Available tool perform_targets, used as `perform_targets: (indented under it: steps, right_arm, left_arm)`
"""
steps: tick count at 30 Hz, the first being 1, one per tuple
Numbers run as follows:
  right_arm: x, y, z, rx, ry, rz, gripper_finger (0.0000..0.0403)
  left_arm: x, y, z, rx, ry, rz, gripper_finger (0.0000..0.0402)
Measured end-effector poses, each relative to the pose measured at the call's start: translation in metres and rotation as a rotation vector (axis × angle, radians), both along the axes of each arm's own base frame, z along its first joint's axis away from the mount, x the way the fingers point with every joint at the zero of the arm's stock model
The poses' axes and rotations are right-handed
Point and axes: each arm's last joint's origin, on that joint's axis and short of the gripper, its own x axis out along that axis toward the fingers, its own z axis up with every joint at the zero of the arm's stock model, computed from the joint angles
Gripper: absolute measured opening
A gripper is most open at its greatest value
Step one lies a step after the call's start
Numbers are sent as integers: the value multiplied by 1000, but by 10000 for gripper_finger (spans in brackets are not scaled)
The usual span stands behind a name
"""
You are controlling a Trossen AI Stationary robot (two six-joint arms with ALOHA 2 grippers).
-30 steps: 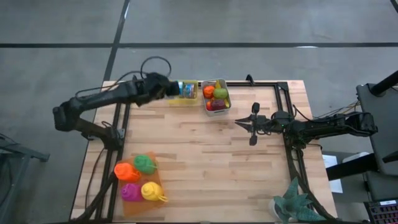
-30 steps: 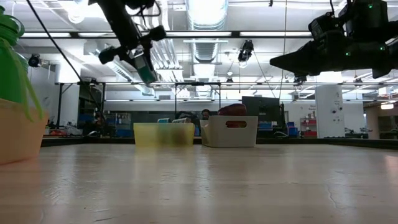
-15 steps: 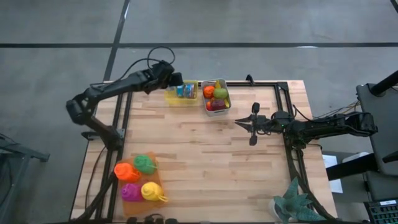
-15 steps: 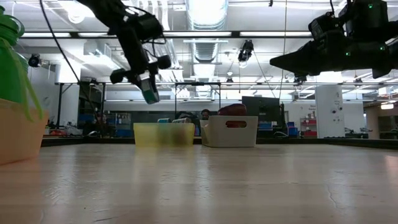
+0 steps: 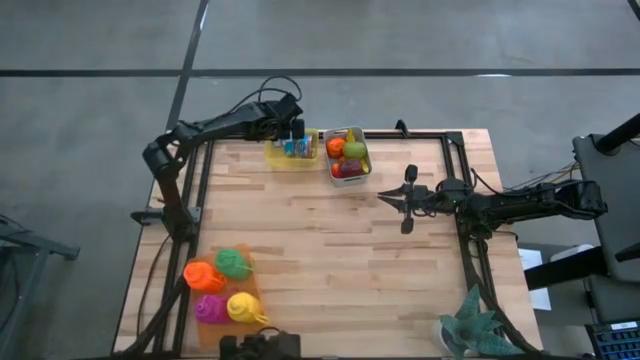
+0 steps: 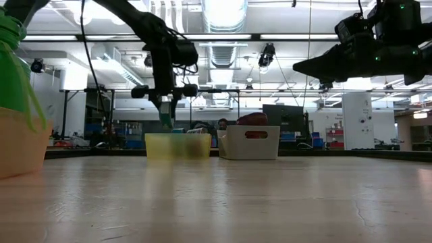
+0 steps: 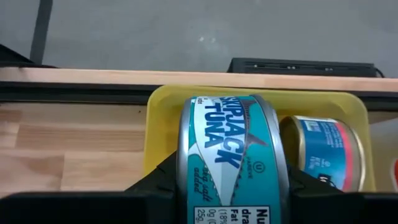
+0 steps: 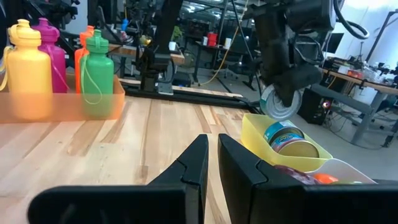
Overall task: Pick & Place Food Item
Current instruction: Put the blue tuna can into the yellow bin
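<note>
i have the left gripper (image 5: 296, 130) hanging over the yellow bin (image 5: 275, 158) at the far edge of the table (image 5: 330, 260), its fingers partly closed on a tuna can (image 7: 230, 158) held on edge, flat faces against the pads and label toward the wrist camera. what matters for my coming move is straight down: the bin lies directly under the can, and the can's round axis runs across between the fingers, so as i judge it a plain descent and release should set it in. the open room is at the left end of the bin, since a second can (image 7: 323, 152) already sits in the end nearest the white basket (image 5: 358, 172), which stands just beside the bin with fruit in it. the bin's wall and the table's far edge are close behind the can, so i'd keep off any drift that way. from the low view the can hangs above the bin's rim, not yet inside. the right gripper (image 5: 392, 199) waits with fingers shut and holding nothing, well apart over the right middle of the table, farther from the bin than the left.
</note>
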Motion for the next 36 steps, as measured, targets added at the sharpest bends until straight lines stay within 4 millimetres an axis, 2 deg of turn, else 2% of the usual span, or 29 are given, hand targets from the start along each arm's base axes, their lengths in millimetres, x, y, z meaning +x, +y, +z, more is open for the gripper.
perform_targets:
  steps: [6, 11, 33, 36]
  right_arm:
    - [0, 0, 0, 0, 0, 0, 33]
    - [0, 0, 0, 0, 0, 0, 33]
    - [0, 0, 0, 0, 0, 0, 33]
    - [0, 0, 0, 0, 0, 0, 33]
  left_arm:
    - [-5, 7, -6, -6, 16, 27, 132]
    - [-8, 9, -8, -14, 35, 39, 123]
    - [-7, 8, -8, -2, 44, 36, 127]
    - [-8, 6, -14, -10, 48, 38, 122]
